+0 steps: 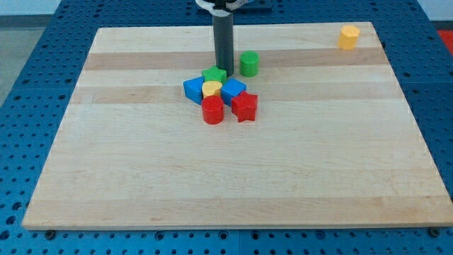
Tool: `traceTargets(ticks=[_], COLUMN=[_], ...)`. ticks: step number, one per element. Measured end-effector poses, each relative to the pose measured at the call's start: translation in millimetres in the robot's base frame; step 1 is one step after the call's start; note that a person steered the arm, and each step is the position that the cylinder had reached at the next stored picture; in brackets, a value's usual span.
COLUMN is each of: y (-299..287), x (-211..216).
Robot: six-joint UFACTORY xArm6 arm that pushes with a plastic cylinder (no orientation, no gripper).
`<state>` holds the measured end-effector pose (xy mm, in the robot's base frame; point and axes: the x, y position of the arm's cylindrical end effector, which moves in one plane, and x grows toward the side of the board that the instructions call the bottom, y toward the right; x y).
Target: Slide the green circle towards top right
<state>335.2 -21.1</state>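
Note:
The green circle point(248, 63) stands upright on the wooden board point(141, 177), above the middle and just right of my rod. My tip point(224, 68) touches the board a short way left of the green circle, with a small gap between them. Right below the tip lies a tight cluster: a green star-like block point(214, 74), a yellow block point(211, 88), two blue blocks point(192, 89) point(233, 89), a red cylinder point(212, 110) and a red star point(245, 106).
A yellow hexagon-like block point(347, 37) sits alone near the board's top right corner. Blue perforated table surface surrounds the board on all sides.

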Motion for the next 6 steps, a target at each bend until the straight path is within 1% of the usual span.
traceTargets(ticks=[2, 4, 6], y=[11.8, 82.6, 118.4], x=[-12.9, -13.8, -18.7])
